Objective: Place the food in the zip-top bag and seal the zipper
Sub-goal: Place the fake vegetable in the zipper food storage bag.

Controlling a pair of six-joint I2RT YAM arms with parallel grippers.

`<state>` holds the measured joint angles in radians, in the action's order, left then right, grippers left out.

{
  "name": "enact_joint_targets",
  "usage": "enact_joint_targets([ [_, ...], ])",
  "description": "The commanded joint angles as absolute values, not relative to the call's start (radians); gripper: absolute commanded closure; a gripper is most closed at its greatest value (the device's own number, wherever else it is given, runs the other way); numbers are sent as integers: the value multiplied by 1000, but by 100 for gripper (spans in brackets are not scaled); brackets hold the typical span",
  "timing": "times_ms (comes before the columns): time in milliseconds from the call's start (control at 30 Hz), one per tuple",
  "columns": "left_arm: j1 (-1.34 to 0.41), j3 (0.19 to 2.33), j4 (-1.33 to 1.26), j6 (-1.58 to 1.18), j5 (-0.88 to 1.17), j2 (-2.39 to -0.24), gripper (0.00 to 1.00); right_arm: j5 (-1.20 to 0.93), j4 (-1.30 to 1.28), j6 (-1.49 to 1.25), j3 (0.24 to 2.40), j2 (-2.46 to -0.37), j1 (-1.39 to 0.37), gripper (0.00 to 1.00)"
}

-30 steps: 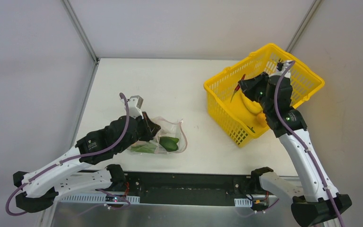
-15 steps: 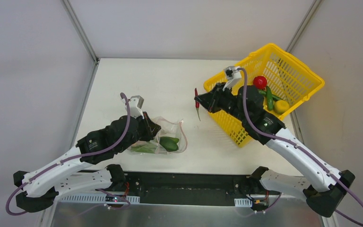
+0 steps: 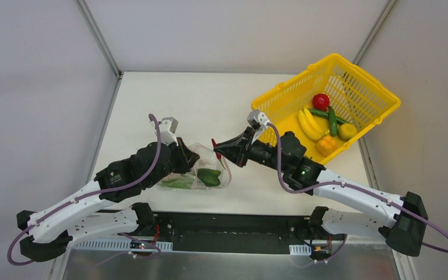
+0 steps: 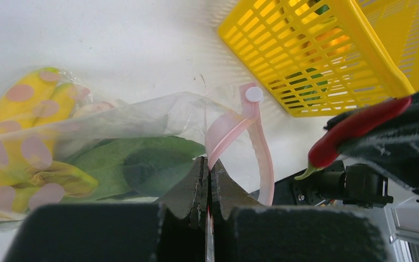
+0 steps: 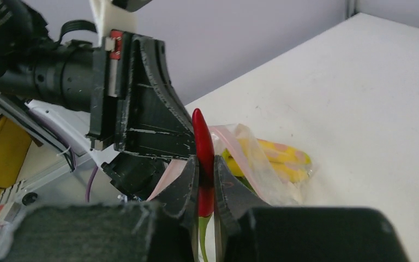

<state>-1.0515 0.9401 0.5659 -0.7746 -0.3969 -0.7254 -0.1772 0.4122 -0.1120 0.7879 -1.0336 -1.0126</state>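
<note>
While the yellow basket (image 3: 379,105) held the other food (image 3: 321,125) far right, the zip-top bag (image 3: 210,175) lay well left, its mouth pinched by the left gripper (image 3: 186,156); the right gripper (image 3: 220,150), clamping a red chili (image 3: 214,144) tip-forward, hung just right of that mouth.

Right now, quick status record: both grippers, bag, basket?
bag: on the table, mouth open, green food inside
left gripper: shut on the bag's pink strip
right gripper: shut on a red chili, close to the bag's mouth
basket: tomato, bananas, green pods, orange pepper
</note>
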Motion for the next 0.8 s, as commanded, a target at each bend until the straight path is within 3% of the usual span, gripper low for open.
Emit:
enact_joint_targets([
  [0, -1040, 960, 530, -780, -399, -703, 100, -255, 675, -10, 747, -1067, -1069, 94],
  [500, -1040, 929, 553, -788, -431, -642, 100, -165, 485, 140, 812, -1201, -1128, 86],
  [767, -1041, 935, 560, -790, -437, -639, 100, -137, 398, 145, 856, -1207, -1129, 65],
])
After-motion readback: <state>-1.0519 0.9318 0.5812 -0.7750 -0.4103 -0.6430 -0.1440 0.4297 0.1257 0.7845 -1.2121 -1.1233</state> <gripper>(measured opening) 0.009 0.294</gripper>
